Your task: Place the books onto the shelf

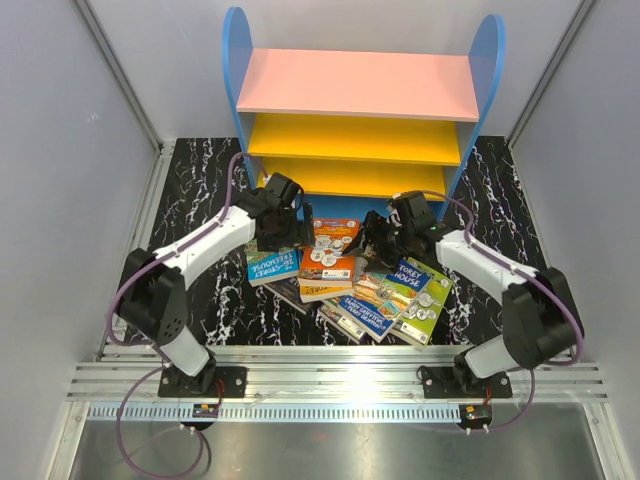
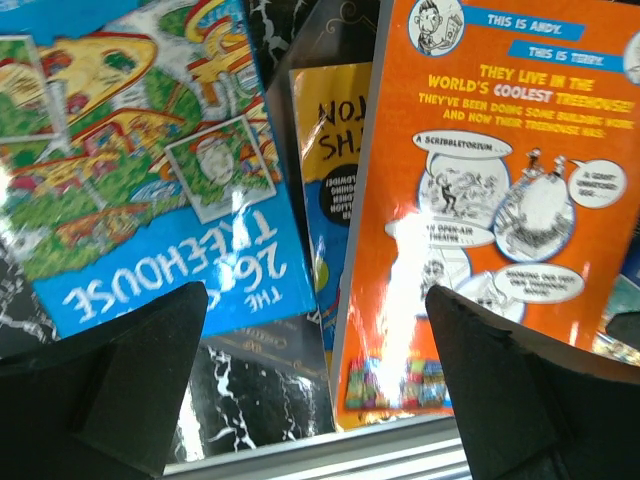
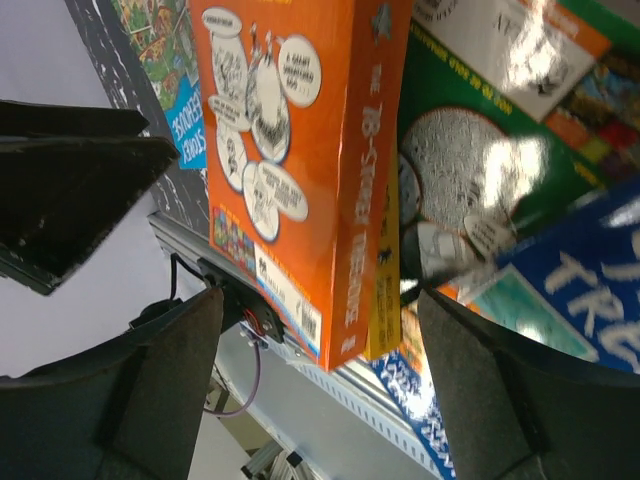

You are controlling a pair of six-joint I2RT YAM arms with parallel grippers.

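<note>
The books lie in a loose overlapping pile in front of the shelf (image 1: pixel 355 85), which has blue sides, a pink top board and yellow lower boards. In the pile are a blue Treehouse book (image 1: pixel 272 265), an orange book (image 1: pixel 330 262) and a green book (image 1: pixel 425 300). My right gripper (image 3: pixel 320 300) is open astride the orange book (image 3: pixel 300 150) and a thin yellow book (image 3: pixel 385 300), with a gap at each finger. My left gripper (image 2: pixel 315 300) hangs open over the blue book (image 2: pixel 150 150) and the orange back cover (image 2: pixel 480 200), holding nothing. From above, the left gripper (image 1: pixel 285 228) and right gripper (image 1: pixel 380 240) flank the pile's far end.
A black marbled mat (image 1: pixel 195 200) covers the table under the pile. An aluminium rail (image 1: pixel 330 375) runs along the near edge by the arm bases. Grey walls (image 1: pixel 60 150) close in both sides.
</note>
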